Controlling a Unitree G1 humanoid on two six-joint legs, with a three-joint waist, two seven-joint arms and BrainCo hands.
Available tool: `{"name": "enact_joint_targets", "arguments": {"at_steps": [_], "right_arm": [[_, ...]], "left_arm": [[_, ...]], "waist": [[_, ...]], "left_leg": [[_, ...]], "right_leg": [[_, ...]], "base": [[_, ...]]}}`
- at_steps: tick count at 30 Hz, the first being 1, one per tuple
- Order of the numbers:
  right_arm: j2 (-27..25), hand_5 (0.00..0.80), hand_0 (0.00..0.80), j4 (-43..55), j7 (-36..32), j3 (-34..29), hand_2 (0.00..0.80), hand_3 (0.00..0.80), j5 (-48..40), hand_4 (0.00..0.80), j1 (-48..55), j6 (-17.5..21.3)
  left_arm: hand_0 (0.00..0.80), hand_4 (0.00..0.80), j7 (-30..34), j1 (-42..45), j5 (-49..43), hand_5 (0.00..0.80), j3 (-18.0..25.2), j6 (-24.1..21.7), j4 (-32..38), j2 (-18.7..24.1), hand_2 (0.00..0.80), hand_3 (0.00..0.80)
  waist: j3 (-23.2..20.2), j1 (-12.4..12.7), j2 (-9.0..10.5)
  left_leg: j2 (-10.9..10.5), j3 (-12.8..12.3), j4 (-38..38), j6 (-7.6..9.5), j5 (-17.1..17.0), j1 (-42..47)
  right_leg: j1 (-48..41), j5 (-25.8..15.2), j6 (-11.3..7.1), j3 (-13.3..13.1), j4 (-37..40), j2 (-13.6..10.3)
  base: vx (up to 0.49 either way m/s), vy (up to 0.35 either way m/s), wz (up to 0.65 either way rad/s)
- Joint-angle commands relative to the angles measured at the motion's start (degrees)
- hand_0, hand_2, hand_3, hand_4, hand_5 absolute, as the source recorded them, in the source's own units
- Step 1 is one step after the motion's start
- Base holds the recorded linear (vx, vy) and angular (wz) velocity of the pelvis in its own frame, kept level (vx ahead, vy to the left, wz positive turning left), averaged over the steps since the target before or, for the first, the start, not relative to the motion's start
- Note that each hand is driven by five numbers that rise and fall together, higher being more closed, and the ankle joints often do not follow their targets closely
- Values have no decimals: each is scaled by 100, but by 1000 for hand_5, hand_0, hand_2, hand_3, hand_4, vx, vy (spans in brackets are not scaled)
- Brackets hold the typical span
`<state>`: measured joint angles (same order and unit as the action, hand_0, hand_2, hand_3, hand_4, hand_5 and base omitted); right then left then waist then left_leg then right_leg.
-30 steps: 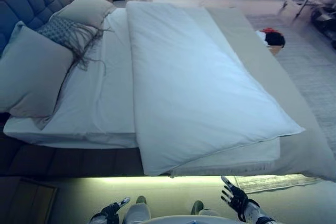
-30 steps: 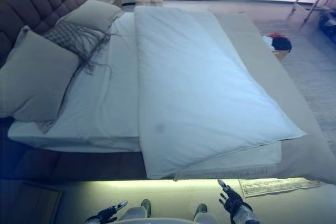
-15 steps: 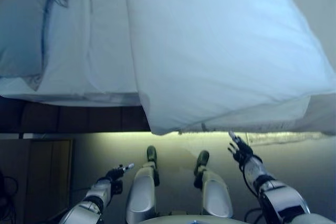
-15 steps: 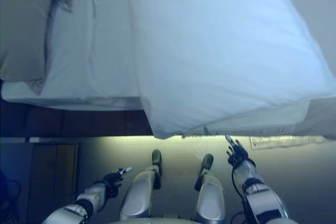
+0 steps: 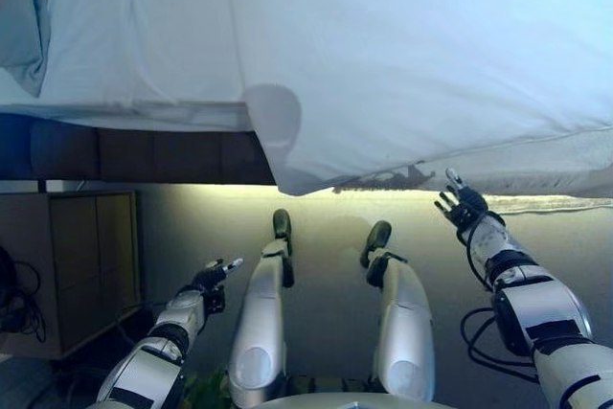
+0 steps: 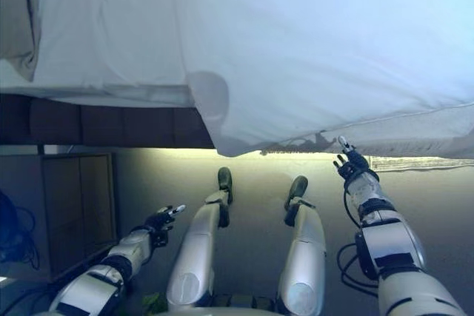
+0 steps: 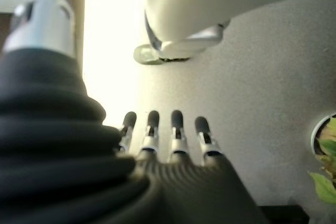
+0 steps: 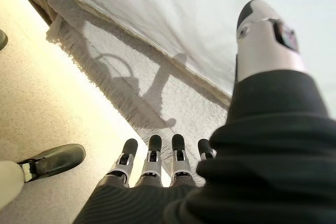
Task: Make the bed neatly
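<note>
The bed (image 5: 144, 141) fills the upper part of both eye views, its near edge running across above a lit strip of floor, and the white duvet (image 5: 421, 55) lies over its right part with the near left corner (image 5: 287, 174) drooping past the mattress edge; left of it the sheet (image 5: 134, 35) is bare, and a pillow (image 5: 19, 16) shows only at the far left edge. Compared with half a second ago and a second ago the whole picture has slid: the headboard, the pillows and the far side of the bed have gone out of the top, which is the camera tipping down, not the bedding moving. The right hand (image 5: 463, 203) has come down since then and is now just below the duvet's hanging edge, apart from it, with fingers (image 8: 152, 156) straight and spread and nothing in them. The left hand (image 5: 213, 275) stays low over the floor beside the robot, well apart from the bed, fingers (image 7: 176, 129) straight and empty. A wooden nightstand (image 5: 86, 265) stands on the floor (image 5: 326, 217) at the left, below the bed's edge
</note>
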<state>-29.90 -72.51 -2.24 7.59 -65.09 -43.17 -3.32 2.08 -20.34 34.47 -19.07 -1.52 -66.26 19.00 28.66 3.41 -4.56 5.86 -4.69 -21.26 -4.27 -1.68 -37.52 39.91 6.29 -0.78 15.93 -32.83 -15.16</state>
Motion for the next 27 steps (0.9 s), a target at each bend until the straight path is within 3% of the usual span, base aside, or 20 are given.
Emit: {"name": "enact_joint_targets", "arguments": {"at_steps": [1, 13, 27], "right_arm": [[-618, 0, 0, 66, -111, -49, 0, 0, -203, 0, -152, -11], [-1395, 0, 0, 134, 21, -42, 0, 0, -17, 0, -1260, -129], [-1810, 0, 0, 346, -114, 226, 0, 0, 157, 0, -2242, -23]], "left_arm": [[0, 0, -183, 252, 574, 0, -124, -68, 86, 6, 0, 0], [0, 0, -203, 746, 1081, 0, 112, -264, 450, 37, 0, 0], [0, 0, 164, 1357, 1010, 0, 273, -512, 641, 36, 0, 0]], "waist": [[-85, 81, -128], [-156, 265, -347], [-155, 416, -466]], "left_leg": [[91, 64, -731, -28, 567, -385], [53, 173, -1075, 26, 574, -1078], [111, 252, -1184, -27, 464, -1354]], "right_leg": [[299, -347, -379, -399, 403, -1], [1081, -100, -277, -567, -378, -109], [1394, 54, -200, -619, -768, -162]], "base": [[5, 4, 6], [16, 17, 7], [3, 7, 4]]}}
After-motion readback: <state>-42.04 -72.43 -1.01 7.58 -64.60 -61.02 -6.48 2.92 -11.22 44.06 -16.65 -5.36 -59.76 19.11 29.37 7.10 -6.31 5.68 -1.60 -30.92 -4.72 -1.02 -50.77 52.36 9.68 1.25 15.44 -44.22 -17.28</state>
